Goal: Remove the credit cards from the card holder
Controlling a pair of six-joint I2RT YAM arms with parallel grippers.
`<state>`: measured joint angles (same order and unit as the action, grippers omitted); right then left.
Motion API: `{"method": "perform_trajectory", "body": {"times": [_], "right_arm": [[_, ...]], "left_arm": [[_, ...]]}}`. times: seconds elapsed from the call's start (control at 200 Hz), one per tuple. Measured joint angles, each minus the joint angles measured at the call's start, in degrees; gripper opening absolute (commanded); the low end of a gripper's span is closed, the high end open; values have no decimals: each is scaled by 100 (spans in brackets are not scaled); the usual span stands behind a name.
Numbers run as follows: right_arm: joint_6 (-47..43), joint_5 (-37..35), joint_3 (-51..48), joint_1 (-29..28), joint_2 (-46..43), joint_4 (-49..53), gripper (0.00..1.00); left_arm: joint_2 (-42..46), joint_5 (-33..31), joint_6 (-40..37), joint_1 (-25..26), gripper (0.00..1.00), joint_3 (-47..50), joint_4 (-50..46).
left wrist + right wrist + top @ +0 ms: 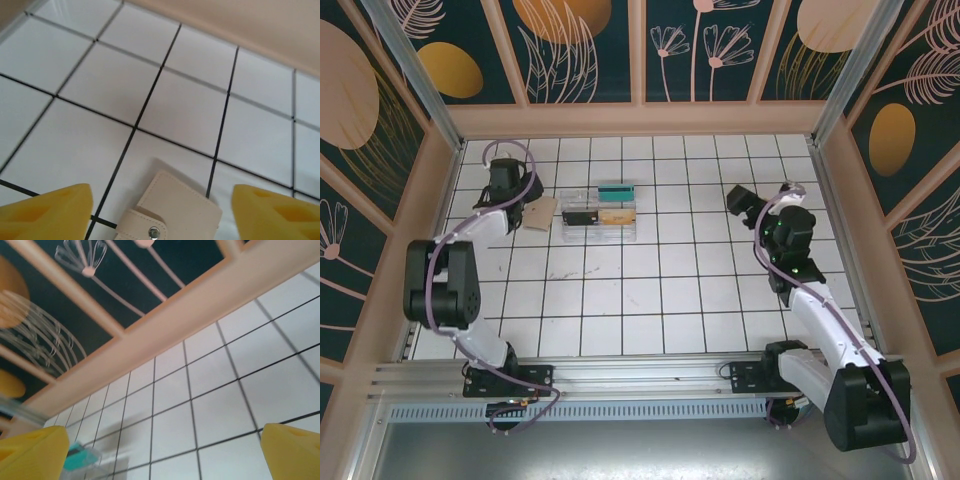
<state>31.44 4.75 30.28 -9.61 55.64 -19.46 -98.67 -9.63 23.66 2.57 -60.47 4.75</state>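
**Three cards at the tray, one closed holder under the left pincer**

One thin tan bifold card holder [542, 213] lies flat and closed on the white tiled desk [620, 300]. It sits toward the far left, just beside the left end of the single clear plastic compartment tray [600, 232]. In the left wrist view its strap is folded over the front and carries one round metal snap [154, 231].

Three small thin plastic credit cards can be counted, all at the tray and apart from the holder. One teal card [617, 188] is at the tray's far edge. One black card [580, 216] is in its left part, and one tan-gold card [617, 214] lies just to the right of the black one.

Two arms stand at the near edge. The left pincer [162, 215] hangs low over the card holder with its two yellow pads [47, 212] set well apart, one on each side. A strip of bare tile shows between each pad and the holder, so it grips nothing.

The right pincer [160, 455] is out over the right side of the desk, well apart from the tray. Its jaws are spread wide, with the two yellow pads in the lower corners of its wrist view and mostly tile between them. There the teal card appears blurred just beside the left-hand pad.
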Motion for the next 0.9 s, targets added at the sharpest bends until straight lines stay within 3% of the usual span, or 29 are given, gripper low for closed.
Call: {"method": "perform_trajectory", "body": {"times": [0.05,0.21,0.556,0.776,0.901], "right_arm": [[0,4,0,-109,2,20,99],[2,-22,76,-245,46,151,99],[-2,-271,203,-503,308,382,99],[-13,-382,262,-599,444,503,99],[-63,-407,273,-632,444,522,99]], "left_arm": [[-286,42,-26,0,60,-221,-214],[-826,90,-46,0,56,-461,-717],[-1080,192,-68,0,58,-470,-1102],[-1193,166,-136,0,53,-614,-1193],[-1252,101,-186,0,33,-721,-1250]]}}
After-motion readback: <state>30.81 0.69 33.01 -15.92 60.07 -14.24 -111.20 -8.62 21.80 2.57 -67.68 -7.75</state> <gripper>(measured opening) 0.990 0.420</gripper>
